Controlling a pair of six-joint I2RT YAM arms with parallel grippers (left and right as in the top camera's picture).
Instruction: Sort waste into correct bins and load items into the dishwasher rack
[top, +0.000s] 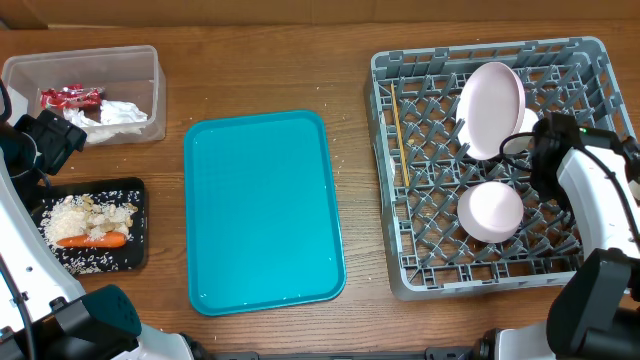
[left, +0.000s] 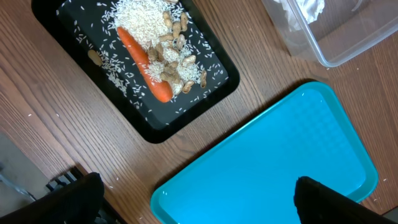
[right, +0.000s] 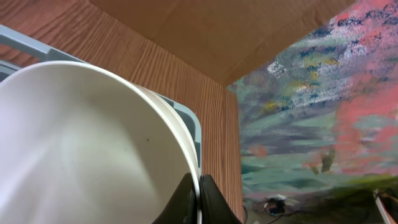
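Note:
The grey dishwasher rack (top: 590, 60) holds a pale pink plate (top: 490, 108) standing on edge, a white bowl (top: 490, 210) and wooden chopsticks (top: 395, 130). My right gripper (top: 538, 140) is shut on a white bowl's rim (right: 198, 196); a second white rim (right: 180, 121) shows just behind it. The black tray (top: 140, 190) holds rice, beige scraps and a carrot (top: 92, 240), which also shows in the left wrist view (left: 144, 65). The clear tub (top: 155, 60) holds a red wrapper (top: 70, 97) and a white napkin (top: 122, 113). My left gripper (left: 196, 205) is open and empty to the left of the teal tray.
The teal tray (top: 262, 210) lies bare in the middle, with a few rice grains on the wood beside it. A cardboard wall (right: 205, 31) stands behind the rack. The arm bases sit at the front left and front right corners.

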